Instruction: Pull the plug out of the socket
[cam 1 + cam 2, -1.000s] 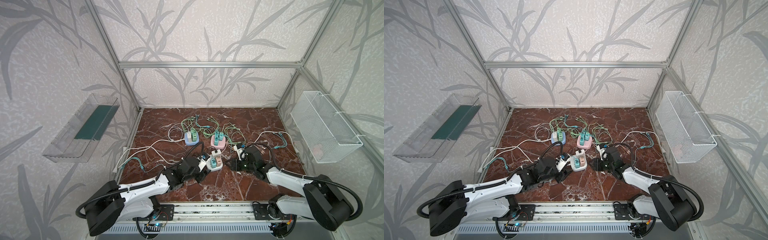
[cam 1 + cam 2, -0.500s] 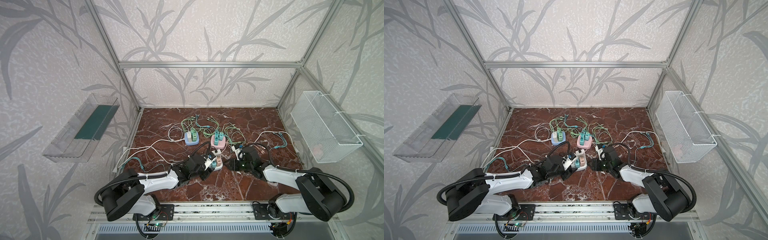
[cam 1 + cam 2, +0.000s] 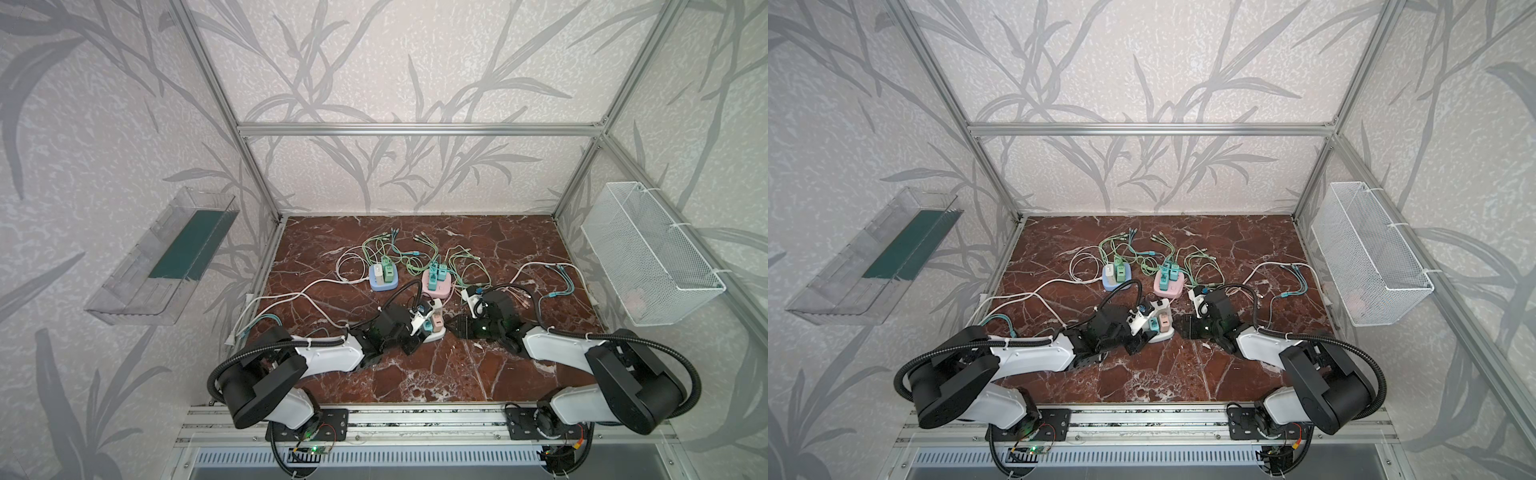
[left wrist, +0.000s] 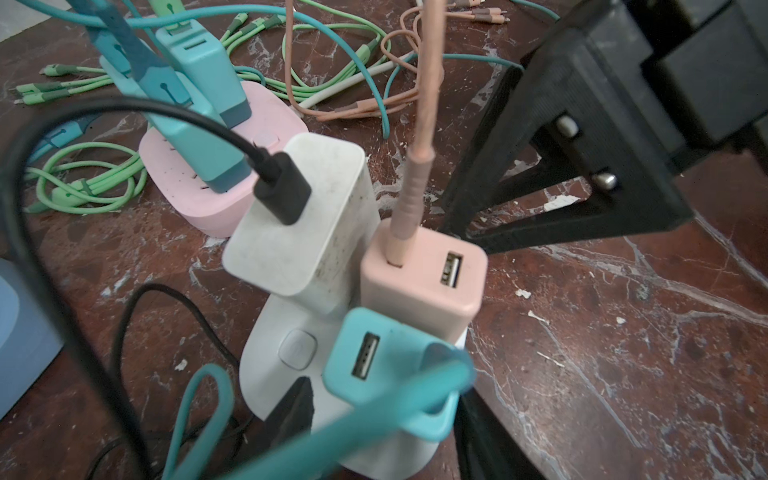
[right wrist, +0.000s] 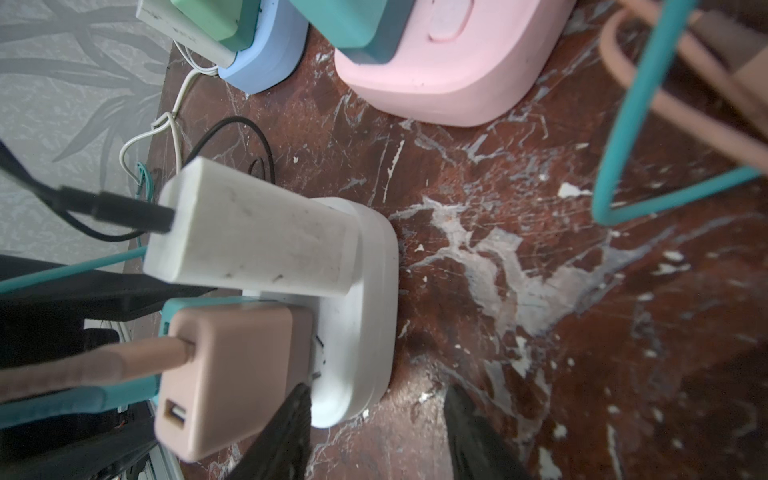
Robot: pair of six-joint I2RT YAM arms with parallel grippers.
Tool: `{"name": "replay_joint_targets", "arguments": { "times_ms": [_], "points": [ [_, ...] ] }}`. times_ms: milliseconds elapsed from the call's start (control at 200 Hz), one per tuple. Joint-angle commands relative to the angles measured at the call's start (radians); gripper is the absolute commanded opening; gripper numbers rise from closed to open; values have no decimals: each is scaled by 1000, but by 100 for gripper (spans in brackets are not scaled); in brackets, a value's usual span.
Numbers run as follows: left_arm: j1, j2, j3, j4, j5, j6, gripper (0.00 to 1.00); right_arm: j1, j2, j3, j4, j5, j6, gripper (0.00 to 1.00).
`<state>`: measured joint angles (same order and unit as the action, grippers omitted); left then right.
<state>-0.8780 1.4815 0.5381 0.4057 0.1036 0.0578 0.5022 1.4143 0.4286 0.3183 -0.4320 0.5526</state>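
The right claw [image 5: 376, 395] has edged in beside the white socket [image 4: 270, 332], jaws apart, empty; the left claw [image 4: 386, 395] straddles the teal plug [image 4: 374, 353], grip unclear. Nothing unplugged yet.

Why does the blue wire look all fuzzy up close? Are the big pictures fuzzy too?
Left wrist view: the teal cable sits right by the lens, so it smears, while the white charger is crisp. Right wrist view: the peach cable blurs likewise. Both top views: sharp and evenly lit, with only soft shadows under the arms on the marble floor.
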Motion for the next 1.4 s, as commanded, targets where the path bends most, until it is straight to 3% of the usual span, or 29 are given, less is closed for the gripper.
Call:
{"name": "replay_joint_targets", "arguments": {
  "times_ms": [0,335,570,1030,1395],
  "points": [
    [8,18,42,36,18,39,56,2,18,30,21,-22,-6,52],
    [10,35,57,6,60,59,52,2,29,43,8,-29,-13,53],
    [7,36,56,1,90,28,39,2,27,52,-19,-25,-30,54],
    [-6,78,75,48,157,-42,25,1,37,42,-9,-49,-45,54],
    [-13,106,80,104,136,-62,17,1,44,51,-95,-14,-97,47]
  ]
}}
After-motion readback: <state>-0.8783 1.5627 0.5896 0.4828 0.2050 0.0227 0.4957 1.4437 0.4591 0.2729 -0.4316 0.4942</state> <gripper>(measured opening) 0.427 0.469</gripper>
